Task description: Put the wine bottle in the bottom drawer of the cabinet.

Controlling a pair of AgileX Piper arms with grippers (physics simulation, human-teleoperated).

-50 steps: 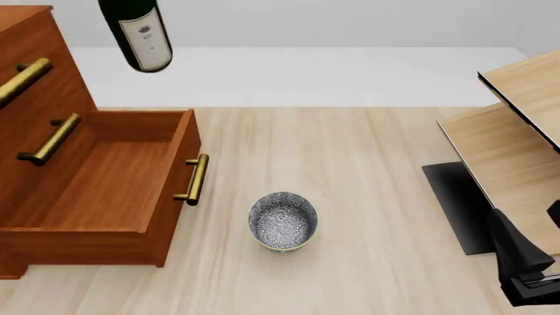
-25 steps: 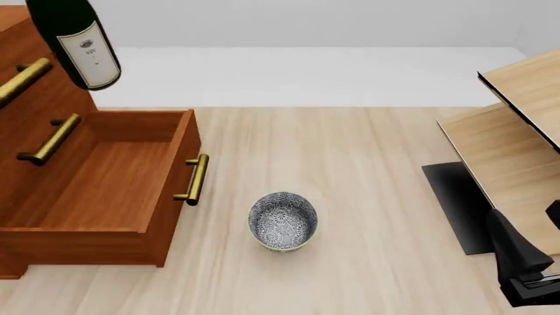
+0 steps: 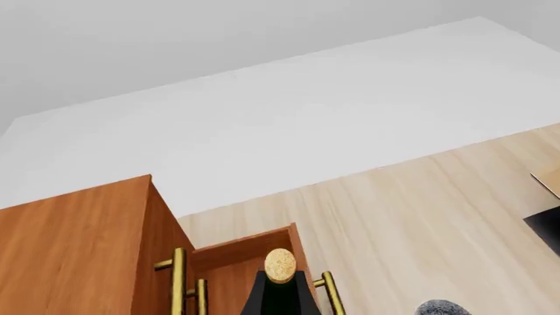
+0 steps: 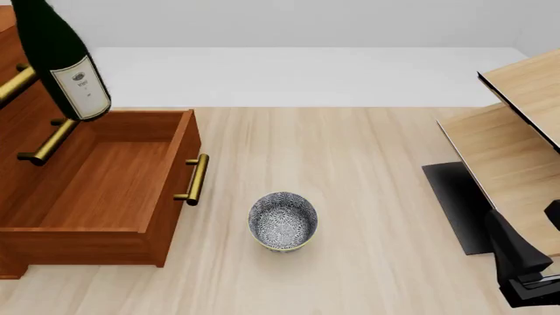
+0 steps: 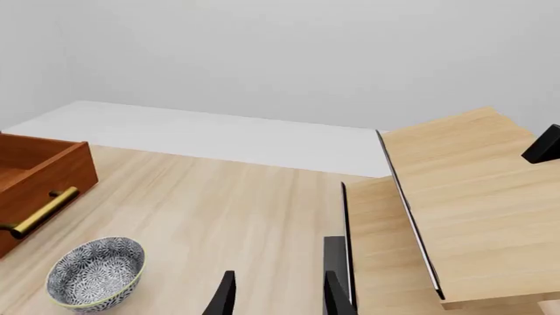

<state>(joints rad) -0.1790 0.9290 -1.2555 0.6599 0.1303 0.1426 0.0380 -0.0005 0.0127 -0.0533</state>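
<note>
Hanging above the rear left corner of the open bottom drawer [image 4: 96, 187], the wine bottle [image 4: 60, 62] is tilted, its white label toward the camera and its base over the drawer's back wall. Front view: the drawer stands pulled out of the cabinet [image 4: 18, 98] at the left edge of the table [image 4: 368, 197], brass handle [image 4: 194, 179] facing right, interior bare. A patterned bowl [image 4: 282, 221] sits on the table just right of the drawer front, apart from it. Left wrist view: the cork [image 3: 280, 265] and dark neck show at the frame's lower edge; whether the left gripper's fingers are clamped cannot be told. Right wrist view: the right gripper [image 5: 275, 295] has its fingers apart, holding nothing, near the pale shelf unit [image 5: 463, 210] at the table's right edge
</note>
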